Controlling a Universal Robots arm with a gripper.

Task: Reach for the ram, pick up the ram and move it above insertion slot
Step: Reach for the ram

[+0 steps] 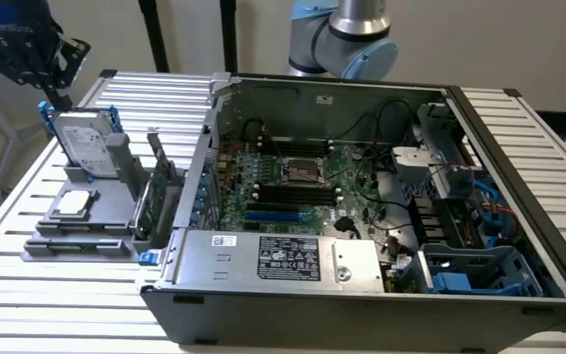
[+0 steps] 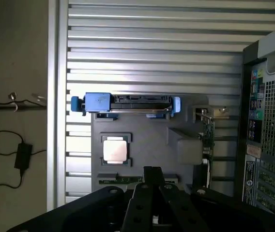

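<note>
Gripper [image 1: 59,92] above gray holder [image 1: 101,221] with ram [image 2: 120,180]

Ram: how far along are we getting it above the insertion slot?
Nothing is done yet: the ram lies in the gray fixture, next to the CPU. In hand: the end effector hangs above the fixture, clear of the ram. Left: grasping, lifting and carrying it over the motherboard's memory slots.

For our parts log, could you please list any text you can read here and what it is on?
Only "ROBOTIQ" on the gripper can be read in these views.
Power supply label: print too small to read.
Hard drive label: blurred.
Computer case rear stickers: blurred.
</note>
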